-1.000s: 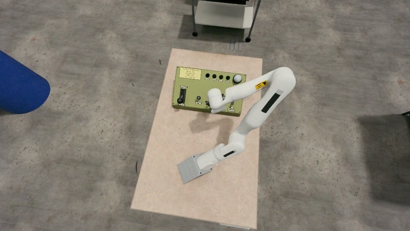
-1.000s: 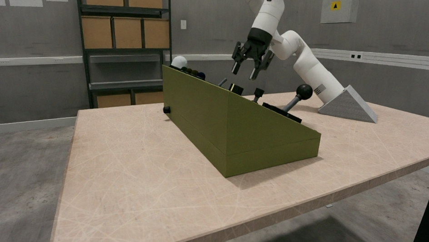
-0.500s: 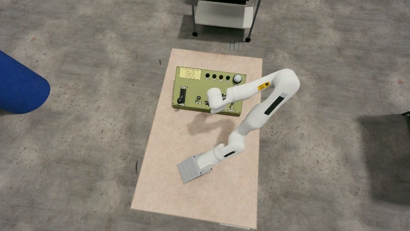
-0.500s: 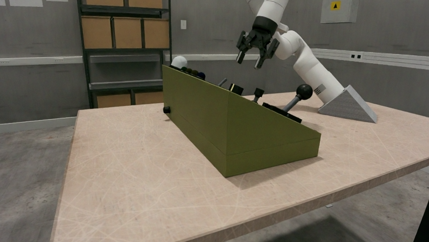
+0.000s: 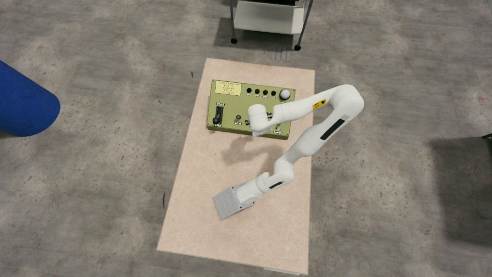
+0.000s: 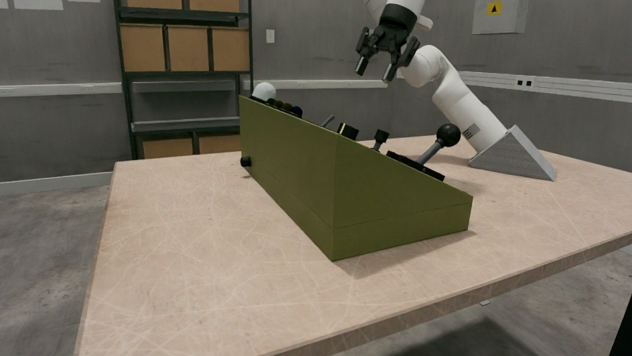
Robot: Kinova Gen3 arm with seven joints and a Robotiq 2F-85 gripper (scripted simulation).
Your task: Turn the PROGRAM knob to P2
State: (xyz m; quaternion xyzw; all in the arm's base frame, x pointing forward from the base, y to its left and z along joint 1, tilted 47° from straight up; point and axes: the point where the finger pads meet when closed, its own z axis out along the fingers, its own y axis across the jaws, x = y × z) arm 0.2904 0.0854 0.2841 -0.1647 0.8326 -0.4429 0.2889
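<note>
The olive green console (image 5: 248, 106) stands on the table, its sloped panel facing the arm; it also shows from behind in the exterior view (image 6: 353, 185). A black knob with a yellow mark (image 6: 347, 130) stands on the panel; in the top view the arm's wrist (image 5: 259, 118) hides it. My gripper (image 6: 383, 61) is open and empty, well above the panel and apart from every control. A black ball-topped lever (image 6: 446, 135) (image 5: 217, 119) sits at the panel's left end. A small black button (image 5: 237, 116) and a white dome (image 5: 284, 94) also stand on the panel.
The arm's grey wedge base (image 5: 229, 202) stands on the table's near part. A shelving rack with boxes (image 6: 185, 75) stands behind the table. A white cart (image 5: 270, 17) is beyond the far edge. A blue cylinder (image 5: 24, 99) lies on the floor at the left.
</note>
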